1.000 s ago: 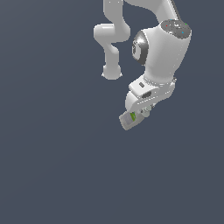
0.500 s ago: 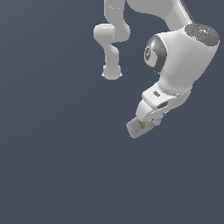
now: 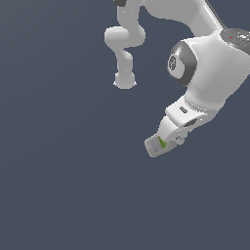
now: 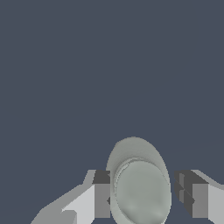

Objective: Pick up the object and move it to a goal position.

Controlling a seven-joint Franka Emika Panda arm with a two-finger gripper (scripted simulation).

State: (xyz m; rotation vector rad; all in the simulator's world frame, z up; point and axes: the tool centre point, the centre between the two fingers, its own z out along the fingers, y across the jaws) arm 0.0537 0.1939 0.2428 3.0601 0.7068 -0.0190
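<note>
Uniform dark slate-blue ground [image 3: 58, 185], filling the exterior view from edge to edge. No seam, horizon or corner to separate floor from wall; whether floor or backdrop cannot be told. Surface matte and untextured, without pattern, grain or markings. Tone nearly constant, only marginally lighter toward the exterior view's right. Lighting soft and diffuse, with no cast shadows and no highlights on the ground. Same flat slate-blue field [image 4: 109, 65] in the wrist view, equally featureless, slightly darker toward one edge. No depth cue in either view beyond this faint gradient of tone.
</note>
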